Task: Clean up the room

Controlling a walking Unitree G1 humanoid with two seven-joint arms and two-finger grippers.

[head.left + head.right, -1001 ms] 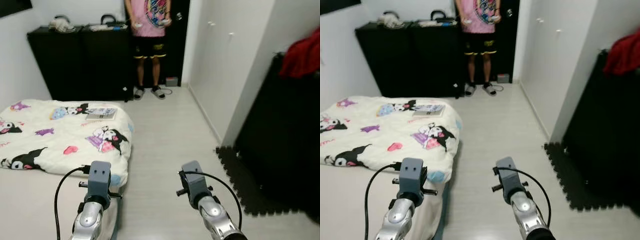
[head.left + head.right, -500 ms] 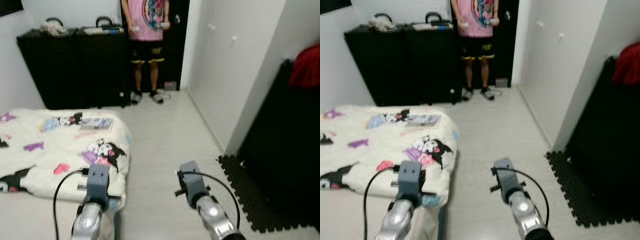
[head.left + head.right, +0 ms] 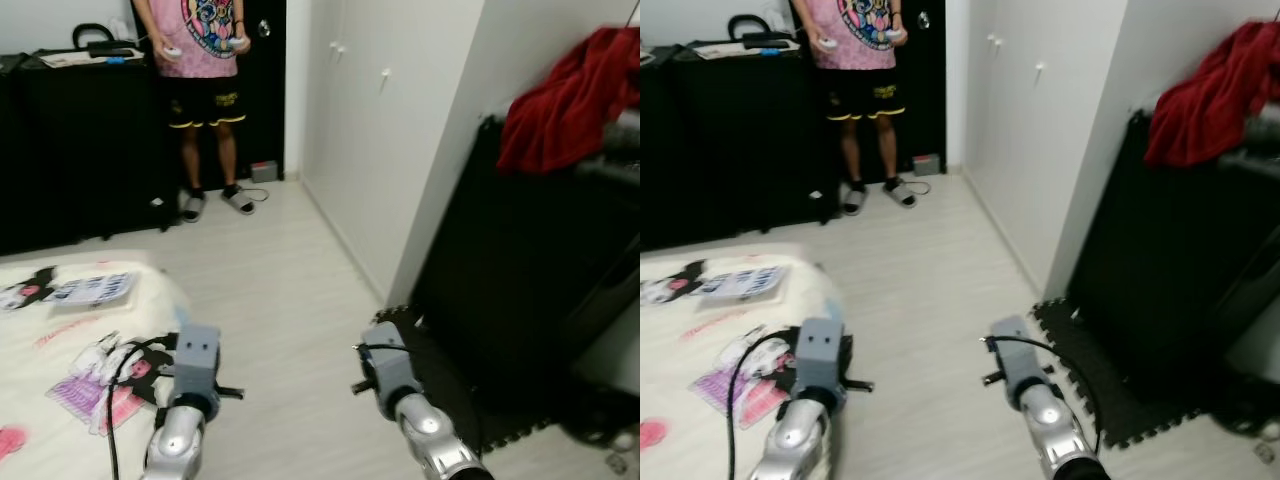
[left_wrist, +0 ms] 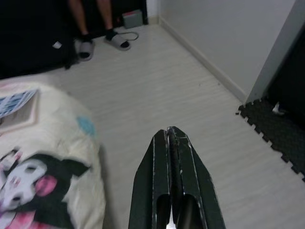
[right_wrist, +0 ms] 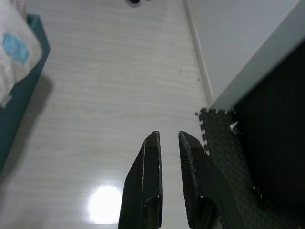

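Left arm and right arm — silver, rounded forearm shells, each ending in a grey box-shaped wrist block with small protruding black screws. A black cable loops from each block. Left gripper and right gripper — two long, tapering black fingers each.

Bed left, cabinet right, person ahead

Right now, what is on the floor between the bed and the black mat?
Just bare pale floor lies between the bed and the black mat, as the eye views show. Both grippers hang over it.
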